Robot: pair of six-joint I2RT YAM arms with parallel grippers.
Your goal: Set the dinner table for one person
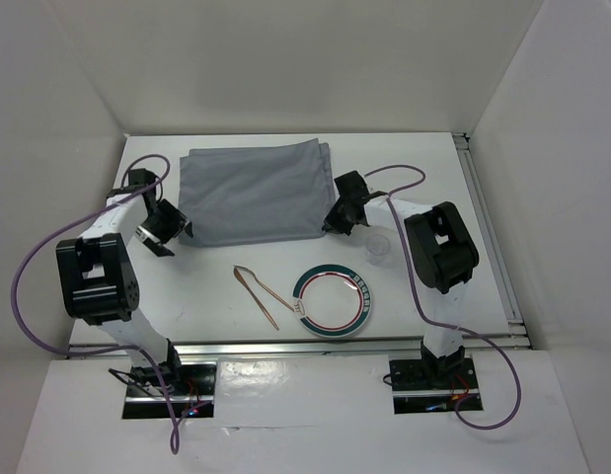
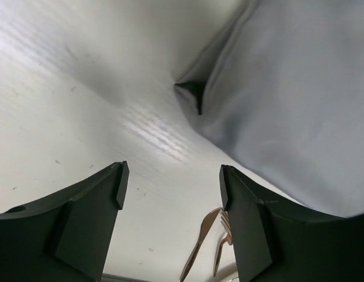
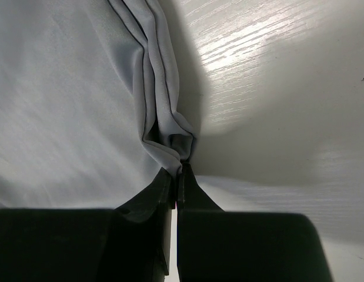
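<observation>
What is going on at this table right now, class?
The right fingers are pinched shut on the near right corner of the cloth, which lies on the table. The left fingers stand open beside its near left corner, holding nothing. A plate and cutlery sit nearer the arms.

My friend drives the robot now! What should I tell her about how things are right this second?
Left gripper: open, by the grey cloth's near left corner, holding nothing.
Right gripper: shut on the cloth's near right corner.
Plate, copper cutlery and clear cup sit on the dinner table, nearer than the cloth.
Done: cloth laid out. Left: probably straighten it, then arrange plate, cutlery, cup.
</observation>
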